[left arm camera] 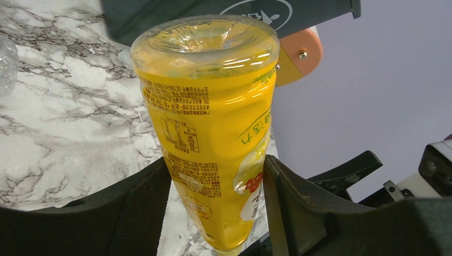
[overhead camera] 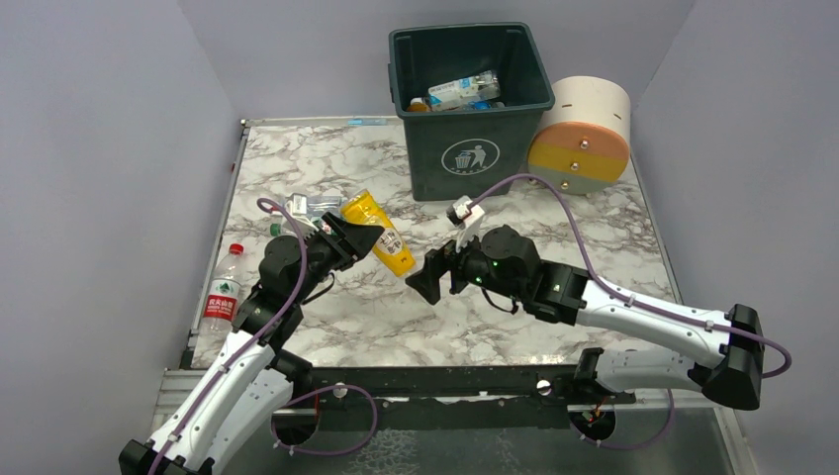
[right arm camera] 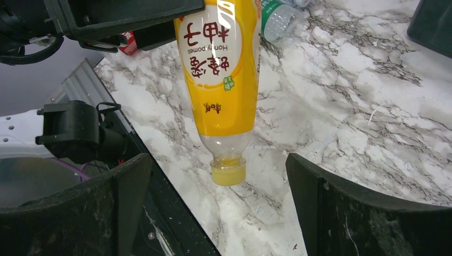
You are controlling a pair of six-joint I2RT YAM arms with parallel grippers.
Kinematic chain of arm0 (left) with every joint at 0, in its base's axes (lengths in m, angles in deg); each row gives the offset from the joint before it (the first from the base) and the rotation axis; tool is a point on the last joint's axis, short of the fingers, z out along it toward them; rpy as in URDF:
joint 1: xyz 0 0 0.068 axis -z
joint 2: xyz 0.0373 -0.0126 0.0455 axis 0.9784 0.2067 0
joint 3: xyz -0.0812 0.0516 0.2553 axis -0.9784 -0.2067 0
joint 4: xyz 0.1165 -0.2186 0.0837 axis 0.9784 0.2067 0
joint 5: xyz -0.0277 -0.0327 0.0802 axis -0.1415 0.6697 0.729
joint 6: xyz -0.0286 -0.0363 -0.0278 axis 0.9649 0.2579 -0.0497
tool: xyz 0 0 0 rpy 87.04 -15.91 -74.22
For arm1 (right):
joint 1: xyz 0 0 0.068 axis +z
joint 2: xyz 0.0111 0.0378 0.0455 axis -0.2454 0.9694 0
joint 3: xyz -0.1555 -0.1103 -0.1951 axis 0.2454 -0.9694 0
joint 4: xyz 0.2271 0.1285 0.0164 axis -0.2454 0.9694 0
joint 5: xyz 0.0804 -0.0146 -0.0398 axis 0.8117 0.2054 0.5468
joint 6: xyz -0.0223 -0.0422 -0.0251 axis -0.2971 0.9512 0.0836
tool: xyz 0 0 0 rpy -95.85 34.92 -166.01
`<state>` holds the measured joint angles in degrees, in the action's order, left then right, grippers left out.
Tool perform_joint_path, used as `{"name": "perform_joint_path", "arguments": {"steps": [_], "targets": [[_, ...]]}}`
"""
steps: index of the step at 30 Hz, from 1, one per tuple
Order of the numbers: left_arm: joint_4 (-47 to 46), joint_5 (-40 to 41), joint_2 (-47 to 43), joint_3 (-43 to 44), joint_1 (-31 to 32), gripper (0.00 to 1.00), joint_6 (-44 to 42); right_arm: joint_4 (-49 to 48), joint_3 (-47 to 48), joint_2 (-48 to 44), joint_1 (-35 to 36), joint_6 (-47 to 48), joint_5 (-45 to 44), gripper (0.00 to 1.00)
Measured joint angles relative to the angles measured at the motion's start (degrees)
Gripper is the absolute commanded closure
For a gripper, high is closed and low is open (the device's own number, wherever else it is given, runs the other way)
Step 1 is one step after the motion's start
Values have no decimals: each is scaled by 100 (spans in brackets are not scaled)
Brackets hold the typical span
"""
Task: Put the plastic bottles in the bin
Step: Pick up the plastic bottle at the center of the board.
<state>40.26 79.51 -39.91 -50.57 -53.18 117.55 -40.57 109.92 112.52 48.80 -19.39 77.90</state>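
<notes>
My left gripper [overhead camera: 362,238] clamps the yellow-orange plastic bottle [overhead camera: 392,248] above the marble surface [overhead camera: 613,228], cap toward my wide-open right gripper [overhead camera: 432,273]. Handover step, I judge. Next, right must close near the cap, then carry to the tall dark green plastic bin [overhead camera: 475,148].

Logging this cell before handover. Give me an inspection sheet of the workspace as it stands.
Surface: marble table, dark-veined.
Job's things: yellow bottle in left gripper, cap toward right gripper; red-label bottle at left edge; clear bottles by left gripper; more bottles in bin.
Clutter: cream-and-orange cylinder beside bin.
Grippers: left fingers shut on yellow bottle; right open, empty.
Cables: purple cables loop along both arms.
Surroundings: plain walls.
</notes>
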Motion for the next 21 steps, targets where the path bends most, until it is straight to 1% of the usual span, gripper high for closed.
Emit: {"name": "perform_joint_path", "arguments": {"steps": [6, 10, 16, 21], "targets": [[-26, 0, 225, 35, 0, 37, -83, 96, 160, -15, 0, 2, -24, 1], [-44, 0, 529, 286, 0, 37, -186, 282, 332, -157, 0, 7, -52, 0], [-334, -2, 1115, 951, 0, 37, -382, 573, 588, -664, 0, 15, -223, 0], [-619, -7, 1801, 1631, 0, 37, -603, 745, 678, -1145, 0, 2, -437, 0]]}}
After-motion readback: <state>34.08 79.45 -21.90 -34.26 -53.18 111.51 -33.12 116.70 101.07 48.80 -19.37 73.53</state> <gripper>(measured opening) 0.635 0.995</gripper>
